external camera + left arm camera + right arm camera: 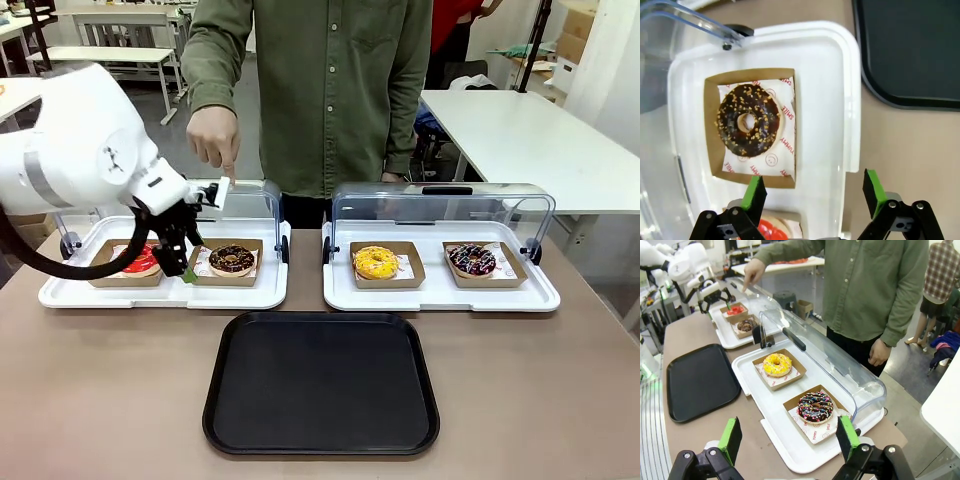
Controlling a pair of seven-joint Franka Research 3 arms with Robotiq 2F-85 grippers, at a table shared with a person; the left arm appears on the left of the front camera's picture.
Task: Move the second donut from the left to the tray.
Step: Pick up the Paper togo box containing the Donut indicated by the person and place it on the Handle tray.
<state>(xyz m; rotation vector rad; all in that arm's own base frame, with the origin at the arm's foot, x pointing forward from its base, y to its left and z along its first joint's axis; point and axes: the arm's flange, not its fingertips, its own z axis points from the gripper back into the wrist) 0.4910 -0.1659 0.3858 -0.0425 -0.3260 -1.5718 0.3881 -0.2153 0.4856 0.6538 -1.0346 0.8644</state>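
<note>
Now the left gripper (184, 262) hangs with its jaws spread wide and nothing between them, over the left white tray (160, 296) toward the bench's far left corner. In the front view its tips sit low between the red-glazed donut (140, 262) and the second donut from the left (232, 259). Whether they touch either cardboard holder is hard to tell from there.

In the left wrist view one green pad (755, 192) lies over the near edge of the brown holder (710, 125). The other pad is past the white tray's rim, over the bench (900, 150).

The second donut from the left, dark chocolate icing with pale sprinkles, lies flat in that holder on printed paper, inside the white tray beneath its raised clear lid (250, 198). A person's hand (212, 138) points a finger down above that lid at the far edge.

The black tray (320, 385) lies flat at the middle of the near edge, just apart from the white trays.

The right gripper (790, 437) is likewise spread wide and holds nothing, at the bench's right end, facing the second white tray (770, 406).
</note>
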